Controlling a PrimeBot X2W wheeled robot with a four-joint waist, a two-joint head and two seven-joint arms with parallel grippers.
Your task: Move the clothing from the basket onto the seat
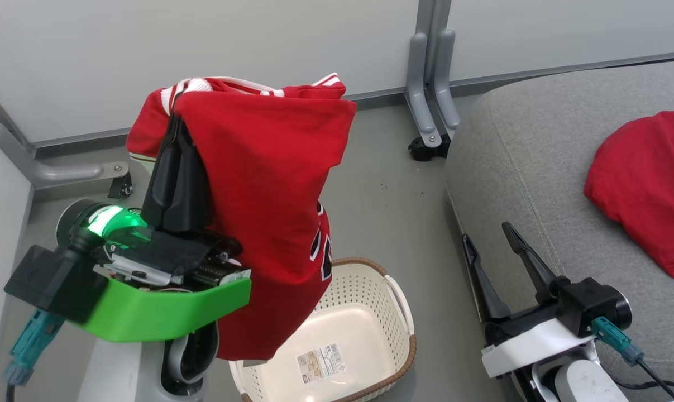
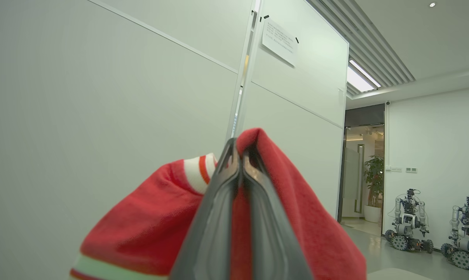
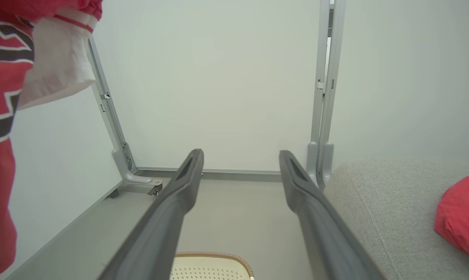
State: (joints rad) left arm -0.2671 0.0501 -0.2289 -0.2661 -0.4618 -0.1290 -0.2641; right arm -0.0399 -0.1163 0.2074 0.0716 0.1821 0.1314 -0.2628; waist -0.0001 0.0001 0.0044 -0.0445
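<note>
Grey floor [image 1: 381, 212] by white partition [image 1: 202, 44] | trimmed red jersey [image 1: 269, 167] hangs long-axis down from left claw [image 2: 239, 151], over basket [image 1: 404, 312] | couch [image 1: 526, 145] lies to its right, nearer right claw [image 1: 486, 233] | left claw clamped tight on jersey's top fold | right claw spread wide, empty | plain red shirt [image 1: 644, 184] on couch

Nothing here can be read for certain. A white paper label [image 1: 320, 362] with a barcode and a small picture lies inside the cream perforated plastic basket with a brown woven-look rim [image 1: 399, 312], near in the scene. Its print is too small to read. The red fabric garment with white trim [image 1: 269, 167], on the left, bears black characters edged in white [image 1: 324, 245], but folds leave only fragments showing. A white paper notice [image 2: 279, 42] high on the pale partition wall [image 2: 304, 101] carries lines of print too fine to read.
</note>
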